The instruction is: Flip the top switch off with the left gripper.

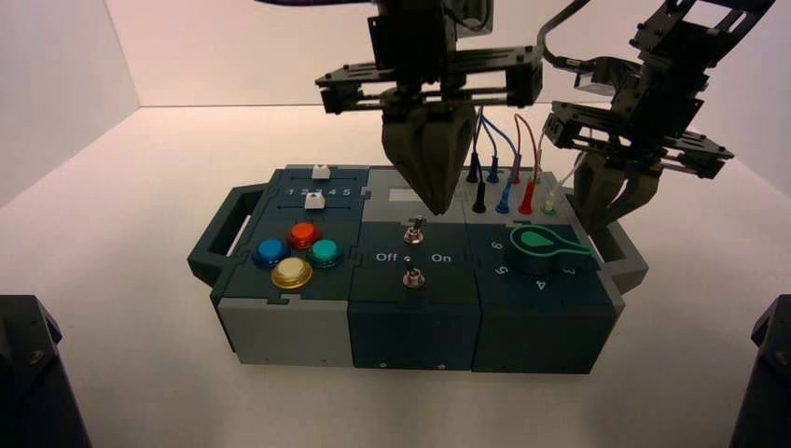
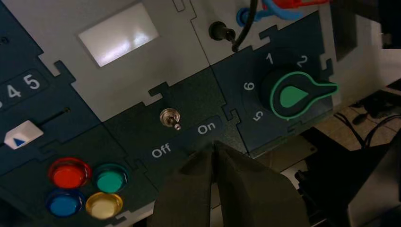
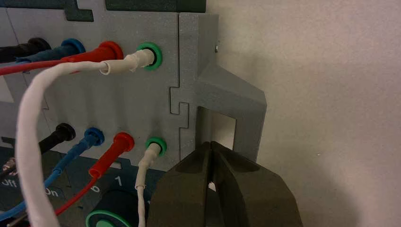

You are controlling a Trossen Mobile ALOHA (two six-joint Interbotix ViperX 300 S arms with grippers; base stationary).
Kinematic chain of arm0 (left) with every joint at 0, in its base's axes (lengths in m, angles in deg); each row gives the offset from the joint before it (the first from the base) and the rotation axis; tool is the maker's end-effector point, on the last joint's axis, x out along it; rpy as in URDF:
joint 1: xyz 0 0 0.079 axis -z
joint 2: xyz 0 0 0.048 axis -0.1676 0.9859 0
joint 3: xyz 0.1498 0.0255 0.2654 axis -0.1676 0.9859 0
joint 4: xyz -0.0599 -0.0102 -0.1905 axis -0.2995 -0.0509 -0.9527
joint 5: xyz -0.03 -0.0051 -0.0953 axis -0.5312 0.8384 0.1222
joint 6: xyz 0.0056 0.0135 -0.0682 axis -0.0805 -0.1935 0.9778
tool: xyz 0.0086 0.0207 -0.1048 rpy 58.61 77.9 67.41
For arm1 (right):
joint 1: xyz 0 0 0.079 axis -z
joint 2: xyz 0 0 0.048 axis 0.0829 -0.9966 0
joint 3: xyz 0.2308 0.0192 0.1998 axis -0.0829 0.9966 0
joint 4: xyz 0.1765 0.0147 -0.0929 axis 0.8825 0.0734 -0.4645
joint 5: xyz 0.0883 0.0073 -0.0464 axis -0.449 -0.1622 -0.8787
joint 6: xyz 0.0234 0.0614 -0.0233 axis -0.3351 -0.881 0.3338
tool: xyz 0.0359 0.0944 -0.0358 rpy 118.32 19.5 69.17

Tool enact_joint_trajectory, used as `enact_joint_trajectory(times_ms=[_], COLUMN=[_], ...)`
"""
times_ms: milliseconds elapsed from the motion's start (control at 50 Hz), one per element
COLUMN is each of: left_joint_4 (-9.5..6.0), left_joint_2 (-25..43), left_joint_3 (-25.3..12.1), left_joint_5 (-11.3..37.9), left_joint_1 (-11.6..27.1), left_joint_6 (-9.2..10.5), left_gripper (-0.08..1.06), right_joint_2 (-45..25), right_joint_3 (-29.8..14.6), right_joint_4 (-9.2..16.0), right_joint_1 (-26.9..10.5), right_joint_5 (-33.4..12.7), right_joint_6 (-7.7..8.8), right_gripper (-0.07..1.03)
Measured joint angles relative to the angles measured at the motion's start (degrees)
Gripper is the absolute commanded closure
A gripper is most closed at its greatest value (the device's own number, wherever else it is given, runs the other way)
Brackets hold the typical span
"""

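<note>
High view: the left gripper (image 1: 437,211), fingers pressed together, hovers near the top switch (image 1: 413,235); approach underway, next likely a sideways nudge toward "Off".

The high view looks down from farthest off, taking in the whole box (image 1: 410,322) around and below the left tool (image 1: 438,211) and right tool (image 1: 589,228). Each wrist view looks closely past its own tool's tips at the box; both share the green-edged knob (image 2: 299,96).
</note>
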Motion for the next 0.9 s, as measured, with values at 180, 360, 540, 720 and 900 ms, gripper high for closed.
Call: enact_joint_trajectory(times_ms=[180, 360, 540, 720, 900], left_joint_4=[0.00, 0.00, 0.00, 0.09, 0.00], left_joint_2=[1.9, 2.8, 3.3, 4.1, 4.6], left_joint_3=[0.0, -0.4, -1.2, -1.3, -1.3], left_joint_5=[-0.5, -0.6, -0.8, -0.8, -1.0], left_joint_1=[0.1, 0.0, 0.0, 0.0, -0.4], left_joint_6=[0.00, 0.26, 0.26, 0.26, 0.26], left_gripper=[1.01, 1.01, 1.01, 1.01, 1.01], right_joint_2=[0.0, 0.0, 0.0, 0.0, 0.0], right_joint_3=[0.0, -0.1, 0.0, 0.0, 0.0], right_joint_4=[0.0, 0.0, 0.0, 0.0, 0.0], right_joint_1=[-0.1, 0.0, 0.0, -0.1, -0.1], right_joint_5=[0.0, 0.0, 0.0, 0.1, 0.0], right_joint_6=[0.00, 0.00, 0.00, 0.00, 0.00], right_gripper=[0.99, 0.99, 0.99, 0.99, 0.99])
